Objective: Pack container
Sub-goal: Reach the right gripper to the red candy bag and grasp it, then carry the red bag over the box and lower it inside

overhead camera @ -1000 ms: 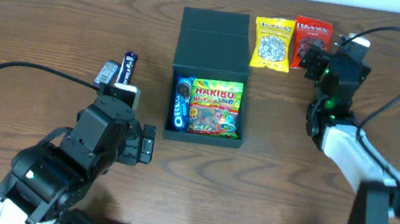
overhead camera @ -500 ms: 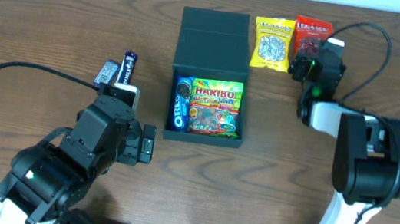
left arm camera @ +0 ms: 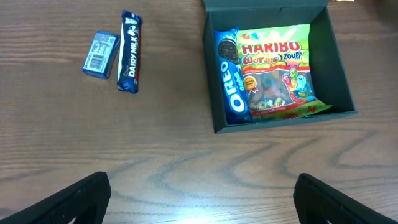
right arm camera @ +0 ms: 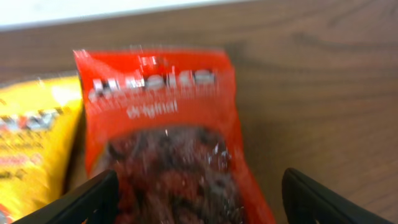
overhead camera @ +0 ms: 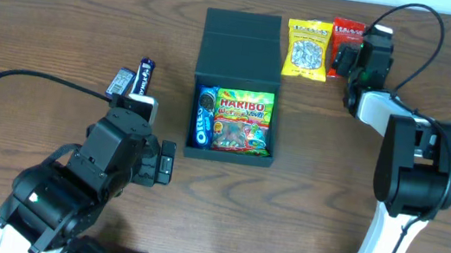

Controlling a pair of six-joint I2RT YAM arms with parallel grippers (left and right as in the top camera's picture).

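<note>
Container: dark teal-black square box [overhead camera: 240,50] in the middle of the desk [overhead camera: 48,16], standing between the two arms. Its flap lid is thrown open and lies back flat on the far side.
Contents: a Haribo Worms Zourr bag [overhead camera: 242,120] lies face up and fills most of the container. An Oreo packet [overhead camera: 204,117] lies lengthwise along the container's left wall, touching the bag.
Yellow packet: a yellow snack bag [overhead camera: 307,50] lies flat on the desk just beside the right edge of the container's open lid. Its print is too small to read.
Red packet: a red snack bag [right arm camera: 168,137] with a clear window showing dark pieces lies on the yellow packet's far side from the container. Their long edges meet. The wrist view is blurred and only the word "original" can be read.
Right hand: the right hand [right arm camera: 200,180] is right of the container's lid and low over the red packet. Its fingers are spread to either side of the packet's lower half, released and not clamped on it.
Left hand: the left hand [left arm camera: 202,183] hovers over bare desk on the container's near left side. It is released, with its fingers wide apart and nothing between them.
Chocolate: a Dairy Milk bar [left arm camera: 129,52] lies flat, well apart from the container on its left.
Blue carton: a small blue box [left arm camera: 101,55] lies just beside the bar, on the side away from the container.
</note>
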